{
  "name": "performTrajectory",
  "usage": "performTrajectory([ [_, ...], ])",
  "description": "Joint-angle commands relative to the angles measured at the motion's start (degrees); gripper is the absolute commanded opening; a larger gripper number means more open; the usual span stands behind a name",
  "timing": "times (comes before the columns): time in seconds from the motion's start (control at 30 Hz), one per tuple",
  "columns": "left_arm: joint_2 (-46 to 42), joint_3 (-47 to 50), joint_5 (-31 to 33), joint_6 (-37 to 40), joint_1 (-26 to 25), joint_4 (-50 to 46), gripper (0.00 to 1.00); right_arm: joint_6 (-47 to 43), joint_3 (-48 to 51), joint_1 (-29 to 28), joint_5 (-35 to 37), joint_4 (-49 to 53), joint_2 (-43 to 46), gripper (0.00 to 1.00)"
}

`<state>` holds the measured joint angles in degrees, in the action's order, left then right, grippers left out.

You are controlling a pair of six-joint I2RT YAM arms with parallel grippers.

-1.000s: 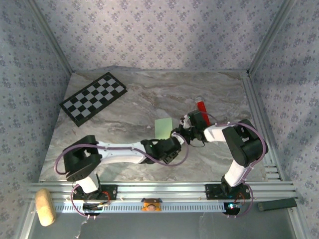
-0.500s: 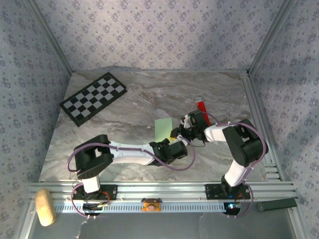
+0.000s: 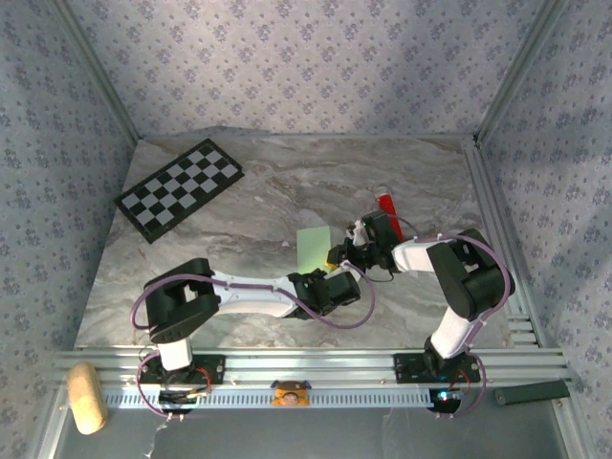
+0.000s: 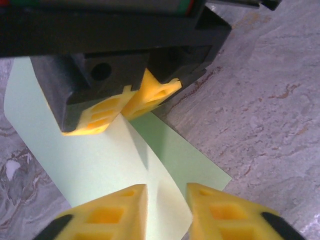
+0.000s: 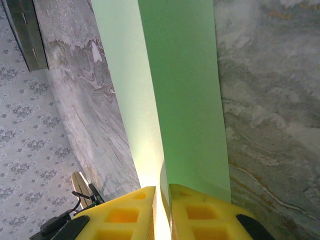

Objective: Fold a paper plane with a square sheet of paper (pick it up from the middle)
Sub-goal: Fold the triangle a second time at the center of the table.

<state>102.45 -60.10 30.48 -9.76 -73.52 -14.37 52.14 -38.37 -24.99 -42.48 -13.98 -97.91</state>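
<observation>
The light green square sheet of paper [image 3: 312, 244] lies mid-table, bent along a fold. In the right wrist view the paper [image 5: 185, 90] runs away from my right gripper [image 5: 162, 189], whose yellow fingers are shut on its near edge at the fold. From the top, the right gripper [image 3: 346, 253] sits at the sheet's right edge and the left gripper [image 3: 335, 274] just in front of it. In the left wrist view the paper [image 4: 95, 160] has a raised flap whose corner sits inside my left gripper [image 4: 167, 189]. Its fingers stand apart on either side, opposite the right gripper's fingers [image 4: 125, 102].
A red tube [image 3: 388, 206] lies just behind the right gripper. The black-and-white checkerboard [image 3: 179, 188] lies at the back left. The marble table [image 3: 239, 239] is bounded by patterned walls and a metal rail at the front, with a tan block [image 3: 86, 397] below the rail.
The left arm has shifted slightly right, keeping its gripper at the paper's near right corner. Its jaws have narrowed around the flap. The right gripper has kept its hold.
</observation>
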Motion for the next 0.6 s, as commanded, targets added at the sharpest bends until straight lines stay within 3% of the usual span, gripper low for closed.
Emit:
performTrajectory([
  [0.0, -0.8, -0.2, 0.1, -0.5, -0.3, 0.6, 0.19, 0.8, 0.8, 0.5, -0.5, -0.3, 0.2, 0.15],
  [0.23, -1.1, 0.0, -1.3, -1.4, -0.2, 0.7, 0.0, 0.4, 1.0, 1.0, -0.2, 0.4, 0.7, 0.16],
  [0.37, -2.8, 0.4, -5.8, -3.2, 1.4, 0.9, 0.0, 0.0, 1.5, 1.7, 2.1, 2.3, 2.3, 0.17],
  [0.5, -6.7, 2.8, -13.2, -6.2, 4.8, 2.6, 0.0, -1.8, 2.0, 3.0, 6.6, 7.4, 6.6, 0.24],
  [0.57, -8.6, 4.2, -17.0, -7.8, 6.5, 4.2, 0.0, -2.3, 2.5, 3.7, 8.9, 9.7, 9.3, 0.36],
])
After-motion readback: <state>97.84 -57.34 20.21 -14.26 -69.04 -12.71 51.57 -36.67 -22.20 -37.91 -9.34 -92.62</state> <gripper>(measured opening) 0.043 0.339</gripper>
